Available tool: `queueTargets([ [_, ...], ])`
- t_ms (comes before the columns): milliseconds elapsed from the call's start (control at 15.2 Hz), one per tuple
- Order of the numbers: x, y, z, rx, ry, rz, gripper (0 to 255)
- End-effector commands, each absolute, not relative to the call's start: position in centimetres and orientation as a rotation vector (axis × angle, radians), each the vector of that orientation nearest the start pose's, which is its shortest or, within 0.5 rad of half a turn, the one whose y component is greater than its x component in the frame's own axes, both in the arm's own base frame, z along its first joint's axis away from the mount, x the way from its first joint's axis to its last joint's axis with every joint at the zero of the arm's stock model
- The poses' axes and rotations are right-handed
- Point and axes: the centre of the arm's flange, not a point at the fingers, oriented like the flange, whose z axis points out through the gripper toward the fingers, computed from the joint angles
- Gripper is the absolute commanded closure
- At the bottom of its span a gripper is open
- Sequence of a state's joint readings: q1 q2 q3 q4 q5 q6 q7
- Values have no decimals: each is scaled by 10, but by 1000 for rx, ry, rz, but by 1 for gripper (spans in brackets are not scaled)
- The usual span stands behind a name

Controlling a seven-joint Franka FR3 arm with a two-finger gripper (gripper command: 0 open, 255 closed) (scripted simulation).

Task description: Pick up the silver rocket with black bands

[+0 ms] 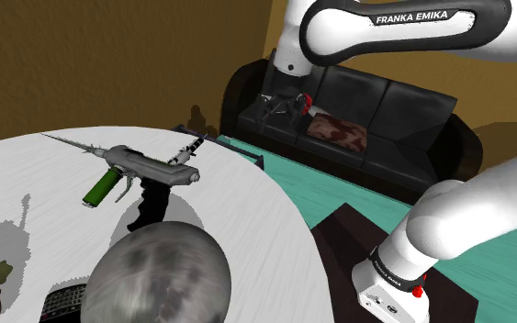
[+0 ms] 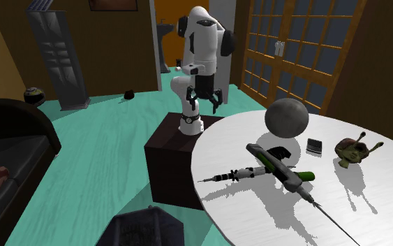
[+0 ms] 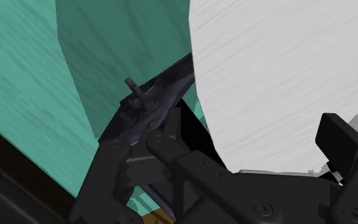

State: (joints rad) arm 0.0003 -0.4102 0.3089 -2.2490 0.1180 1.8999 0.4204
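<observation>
The silver rocket with black bands is slim and lies flat on the white round table, near the edge facing the arm. My black gripper hangs in the air off the table, above the teal floor and well short of the rocket. Its fingers stand apart with nothing between them. In the wrist view the gripper looks down at the table's rim and the floor.
A long grey gun-like thing with a green cylinder lies right beside the rocket. A grey sphere, a small black device and a brown-green figure share the table. A black sofa stands beyond.
</observation>
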Motion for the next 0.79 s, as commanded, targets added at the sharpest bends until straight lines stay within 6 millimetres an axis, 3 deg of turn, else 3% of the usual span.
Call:
queueTargets([
  [0, 432, 173, 509, -3125, 314, -72, 0],
  [726, 535, 266, 448, -3140, 575, -67, 0],
])
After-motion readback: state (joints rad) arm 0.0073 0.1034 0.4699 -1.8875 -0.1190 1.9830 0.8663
